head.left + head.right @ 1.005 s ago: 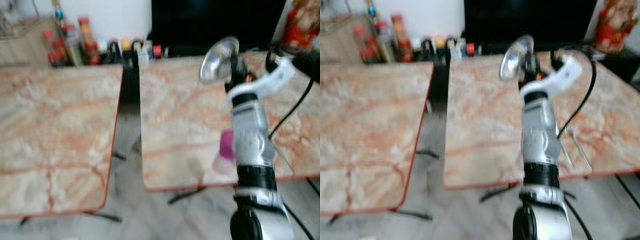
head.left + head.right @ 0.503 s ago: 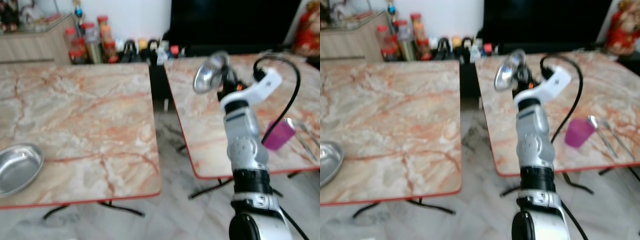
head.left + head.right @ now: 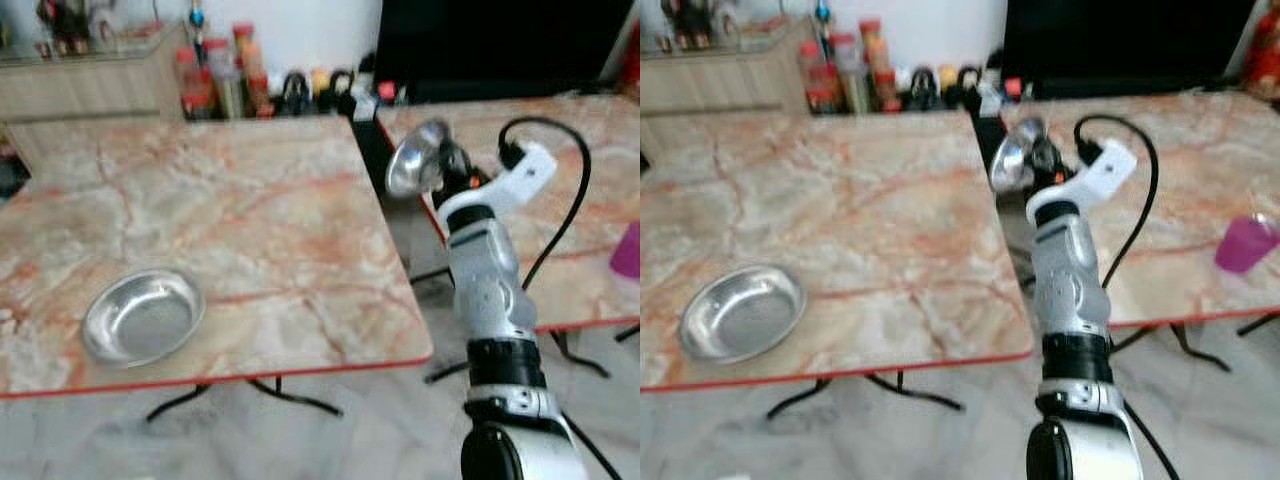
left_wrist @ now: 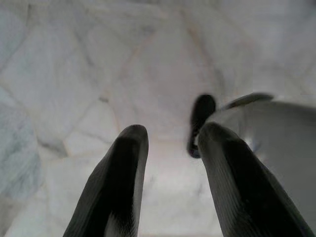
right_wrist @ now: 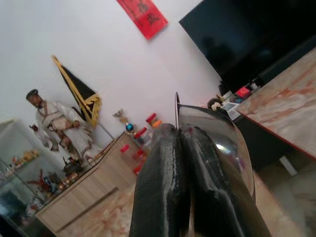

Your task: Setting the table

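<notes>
Bowl [image 3: 415, 165] in our right gripper [image 3: 452, 168], clenched on its rim, rides above the gap between the two tables. We judge it mid-carry; next we set it on the left table [image 3: 250, 220], near the other steel bowl [image 3: 142, 316]. Left gripper [image 4: 168, 148] hangs idle, fingers parted.

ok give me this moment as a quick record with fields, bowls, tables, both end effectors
held bowl: steel bowl tilted on edge, raised above the gap between the two tables
right end effector: shut on the held bowl's rim
left end effector: open, hanging over the pale floor
second bowl: steel bowl upright on the left table, near its front edge
right table: holds a purple cup
background: bottles and jars behind the tables
</notes>
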Controlling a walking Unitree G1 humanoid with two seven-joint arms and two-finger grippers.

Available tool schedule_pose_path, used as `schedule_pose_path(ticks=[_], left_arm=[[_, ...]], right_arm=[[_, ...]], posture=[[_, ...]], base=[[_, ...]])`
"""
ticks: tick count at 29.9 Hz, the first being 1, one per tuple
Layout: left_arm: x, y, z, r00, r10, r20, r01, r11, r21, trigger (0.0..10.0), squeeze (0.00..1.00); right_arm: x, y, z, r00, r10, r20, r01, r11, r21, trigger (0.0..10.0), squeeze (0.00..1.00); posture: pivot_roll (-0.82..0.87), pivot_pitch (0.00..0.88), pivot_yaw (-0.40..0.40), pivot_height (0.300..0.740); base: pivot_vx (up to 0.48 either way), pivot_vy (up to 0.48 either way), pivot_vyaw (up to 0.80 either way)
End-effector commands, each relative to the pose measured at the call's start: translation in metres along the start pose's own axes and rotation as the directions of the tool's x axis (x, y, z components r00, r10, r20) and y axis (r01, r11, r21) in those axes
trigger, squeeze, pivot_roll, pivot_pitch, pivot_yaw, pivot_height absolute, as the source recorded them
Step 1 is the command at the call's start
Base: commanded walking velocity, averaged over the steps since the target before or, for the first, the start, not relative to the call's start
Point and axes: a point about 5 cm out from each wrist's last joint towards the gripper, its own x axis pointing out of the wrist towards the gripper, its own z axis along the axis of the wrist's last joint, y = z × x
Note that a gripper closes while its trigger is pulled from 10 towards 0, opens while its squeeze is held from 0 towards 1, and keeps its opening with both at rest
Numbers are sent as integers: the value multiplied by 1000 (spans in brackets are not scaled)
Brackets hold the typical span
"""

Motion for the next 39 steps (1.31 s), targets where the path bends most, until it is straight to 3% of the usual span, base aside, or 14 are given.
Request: schedule_pose_path(ticks=[1,21,32,39], left_arm=[[-1,6,-4,1000,19,-12,-19,1000,-13,10000,0],[-1,6,-4,1000,26,-8,-26,1000,-14,10000,0],[-1,6,-3,1000,29,9,-29,999,-19,10000,0],[-1,6,-3,1000,29,4,-29,999,-22,10000,0]], right_arm=[[3,13,-3,999,36,-10,-36,999,1,10000,0],[5,4,-1,1000,0,-4,0,999,33,10000,0],[4,2,-1,1000,-4,-2,4,999,36,10000,0],[2,-2,-2,1000,-21,-4,21,999,36,10000,0]], posture=[[51,0,-23,732],[60,0,-22,732],[64,0,-22,732],[61,0,-19,732]], base=[[0,480,0],[0,473,0],[0,0,0],[0,0,800]])
